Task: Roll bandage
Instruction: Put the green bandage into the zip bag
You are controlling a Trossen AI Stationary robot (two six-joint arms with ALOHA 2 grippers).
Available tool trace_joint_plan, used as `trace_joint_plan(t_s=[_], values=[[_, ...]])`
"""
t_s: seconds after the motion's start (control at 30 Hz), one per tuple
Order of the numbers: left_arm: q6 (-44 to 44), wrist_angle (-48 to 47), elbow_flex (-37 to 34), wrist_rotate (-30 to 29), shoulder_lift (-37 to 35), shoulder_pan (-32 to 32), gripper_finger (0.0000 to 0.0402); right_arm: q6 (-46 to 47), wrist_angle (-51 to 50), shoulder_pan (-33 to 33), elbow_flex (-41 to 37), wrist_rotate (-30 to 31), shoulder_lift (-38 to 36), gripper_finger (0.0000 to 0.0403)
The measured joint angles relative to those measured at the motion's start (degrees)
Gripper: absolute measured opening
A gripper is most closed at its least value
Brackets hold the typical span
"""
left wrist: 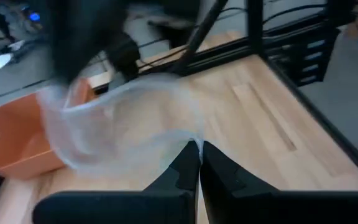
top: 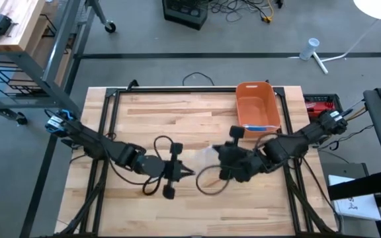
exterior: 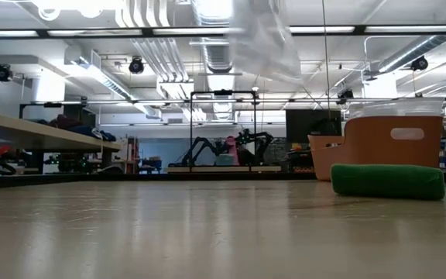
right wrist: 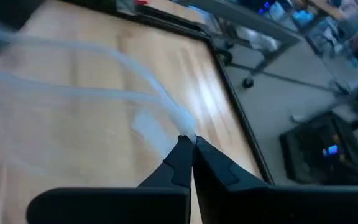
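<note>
Both grippers were fully closed, each pinching one end of the same translucent bandage strip.

Left gripper [left wrist: 199, 163]: fingers pressed together with no gap, tips clamped on a corner of the bandage [left wrist: 126, 127]. In the left wrist view the sheer strip fanned out from the tips, wide and loose, towards the orange bin [left wrist: 14, 146]. In the high view this gripper [top: 189, 172] sat near the table's middle, pointing towards the right arm.

Right gripper [right wrist: 188, 149]: also closed tight, tips nipping the other end of the strip [right wrist: 114, 74], which ran away from it as a thin, gauzy band above the wooden table [right wrist: 61, 143]. In the high view it [top: 221, 156] was just beside the left gripper, tips facing it, with the bandage [top: 206, 157] a pale patch between the two.

Strip was held up off the table. The low view showed it as a blurred translucent sheet [exterior: 263, 43] hanging high in the frame, not touching the surface.

Orange bin [top: 257, 106] stood at the far right part of the table, near the right arm. Couldn't tell what it held; only a blue edge showed at its near wall.

A green roll [exterior: 388, 180] lay on the table in front of the bin in the low view.
</note>
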Motion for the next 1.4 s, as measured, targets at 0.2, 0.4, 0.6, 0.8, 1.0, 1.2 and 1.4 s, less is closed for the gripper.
trace_joint_plan(t_s=[0.2, 0.4, 0.6, 0.8, 1.0, 1.2, 1.4], values=[[-0.94, 0.23, 0.00, -9.23, 1.37, 0.94, 0.0000, -2.32, 3.89, -1.66, 0.01, -12.59, 0.65, 0.0000], [-1.21, 0.59, 0.00, -5.85, 1.55, 1.56, 0.0000, -2.35, 4.37, -1.71, 0.00, -12.64, 1.83, 0.0000], [-2.05, 0.34, 0.00, -8.32, 1.55, 1.45, 0.0000, 1.03, -0.20, -3.11, 0.00, -7.91, 1.64, 0.0000], [-2.23, -0.37, -0.01, -9.03, 1.68, 2.10, 0.0000, -6.14, 6.60, -2.71, -0.02, -21.48, 3.15, 0.0000], [-1.72, -0.33, -0.02, -4.22, 1.71, 2.04, 0.0000, -4.37, 7.55, -3.37, -0.02, -13.32, 3.47, 0.0000], [-1.68, -0.56, -0.05, -4.16, 1.71, 2.02, 0.0000, -8.74, 10.51, -3.45, 0.00, -17.18, 3.56, 0.0000], [-0.87, -0.59, -0.11, -4.08, 1.71, 2.05, 0.0000, -9.48, 10.50, -3.46, 0.00, -18.55, 3.63, 0.0000]])
